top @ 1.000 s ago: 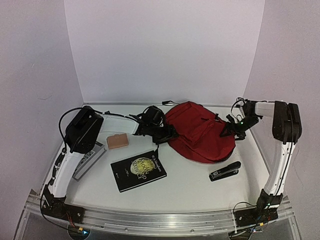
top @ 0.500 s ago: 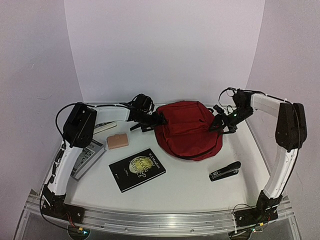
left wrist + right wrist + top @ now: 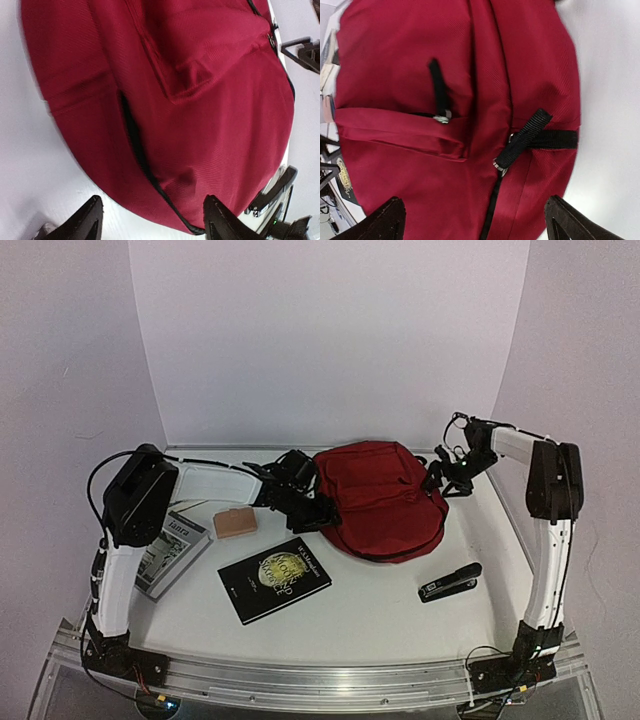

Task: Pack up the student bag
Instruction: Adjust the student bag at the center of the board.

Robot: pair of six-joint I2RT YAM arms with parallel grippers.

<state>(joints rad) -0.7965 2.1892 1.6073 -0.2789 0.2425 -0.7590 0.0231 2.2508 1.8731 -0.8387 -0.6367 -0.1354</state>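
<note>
Red fabric, soft and slack: student bag (image 3: 385,502) lies flat at the back middle of the table (image 3: 380,590), between both arms. Looks near empty, so probably light. Expect it to sag and slide if pushed. — Kai

Grippers? — Mo

Left gripper (image 3: 153,222) has its jaws parted at the bag's left rim, holding nothing. Right gripper (image 3: 475,225) has its jaws wide over the right side, also empty. — Kai

Where to grab? — Mo

Not the panel, cloth just bunches. Go for the black zip pull (image 3: 440,95) on the front pocket or the webbing tab (image 3: 527,137) on the main zip. One side pins the rim, the other draws the zip. Zips look shut. — Kai

Book (image 3: 276,580) and stapler (image 3: 450,582) sit nearer the front. — Mo
</note>
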